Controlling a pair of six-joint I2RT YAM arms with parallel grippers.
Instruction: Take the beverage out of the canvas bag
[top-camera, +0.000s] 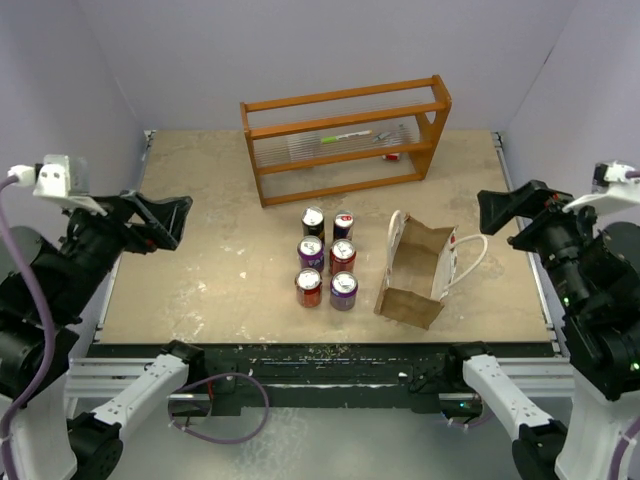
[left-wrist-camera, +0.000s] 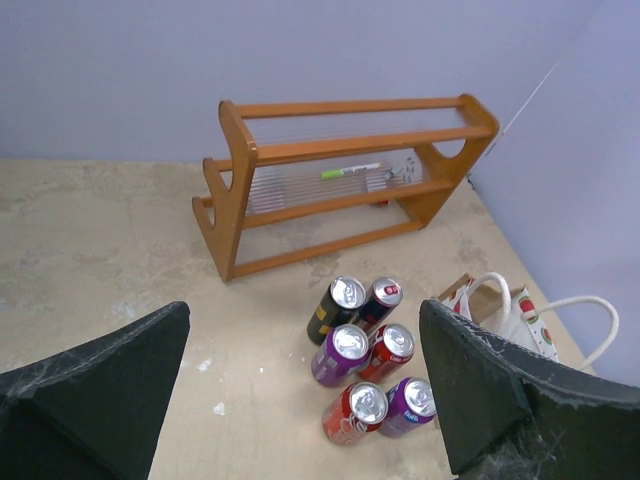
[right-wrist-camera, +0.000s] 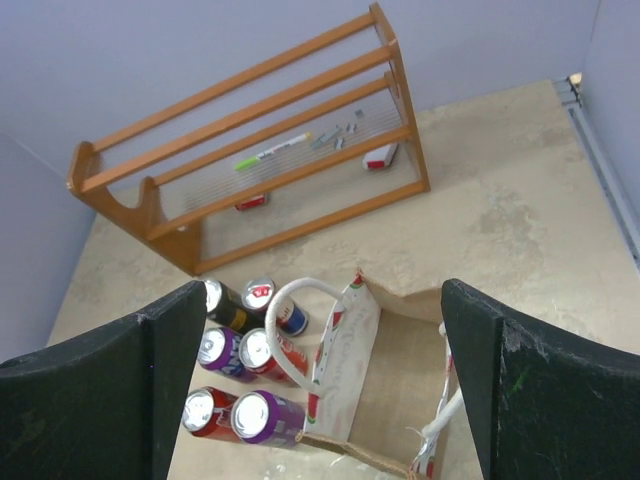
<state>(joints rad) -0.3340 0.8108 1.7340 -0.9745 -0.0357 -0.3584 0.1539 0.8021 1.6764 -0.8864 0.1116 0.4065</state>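
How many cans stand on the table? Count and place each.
6, left of the canvas bag: back-left can, back-right can, middle-left can, middle-right can, front-left can, front-right can. More may hide inside it.

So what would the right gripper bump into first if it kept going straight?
Probably not the canvas bag; its open top sits well below the right gripper, though depth is unclear.

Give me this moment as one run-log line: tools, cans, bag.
left tool: open, holds nothing | right tool: open, holds nothing | cans: six upright, beside bag | bag: open, none visible inside
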